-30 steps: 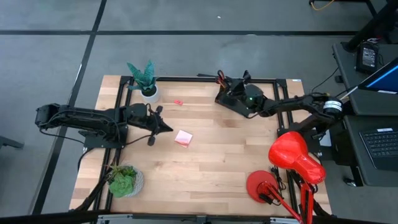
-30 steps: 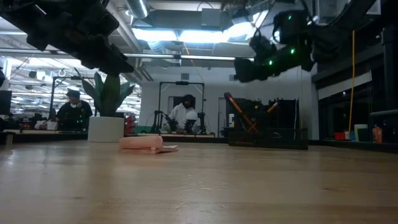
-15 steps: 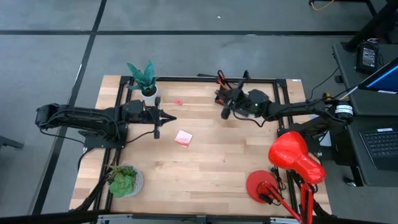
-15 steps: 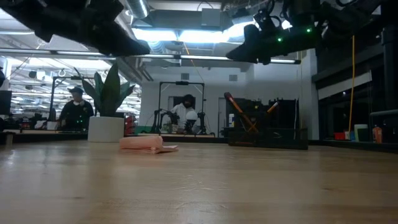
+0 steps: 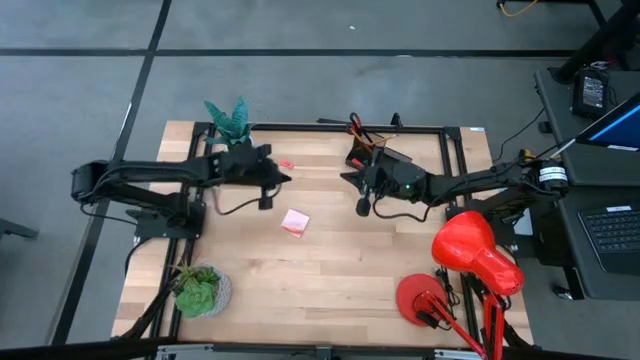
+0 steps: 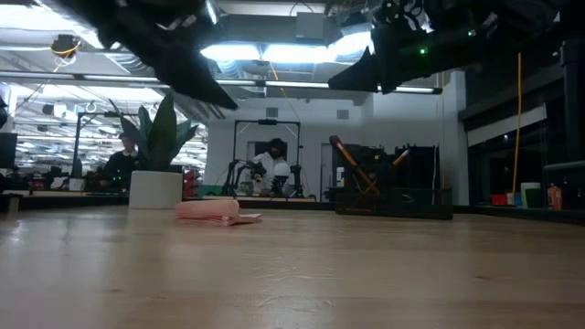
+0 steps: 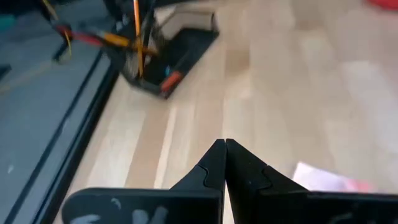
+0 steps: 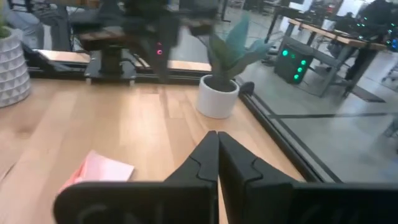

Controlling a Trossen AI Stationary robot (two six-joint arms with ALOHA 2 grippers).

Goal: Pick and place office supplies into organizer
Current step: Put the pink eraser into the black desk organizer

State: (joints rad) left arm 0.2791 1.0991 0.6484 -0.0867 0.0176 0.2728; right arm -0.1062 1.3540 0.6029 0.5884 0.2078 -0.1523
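The black organizer (image 5: 378, 152) stands at the table's far edge with orange pencils and red-handled scissors (image 5: 353, 125) sticking up in it; it also shows in the left wrist view (image 7: 168, 56). A pink sticky-note pad (image 5: 294, 222) lies flat mid-table. A tiny red eraser (image 5: 287, 164) lies near the far edge. My left gripper (image 5: 288, 178) is shut and empty in the air, just near of the eraser. My right gripper (image 5: 346, 178) is shut and empty in the air, just near-left of the organizer, pointing toward the table's left.
A white pot with a green plant (image 5: 238, 148) stands at the far left, a second plant (image 5: 200, 292) at the near left. A red desk lamp (image 5: 470, 255) fills the near right. People show in the room behind (image 6: 274, 164).
My left gripper has swung toward the table's far edge and a little right, toward the eraser, staying shut. My right gripper has come off the organizer toward the table's left and near side and turned to point left. The pad and eraser have not moved.
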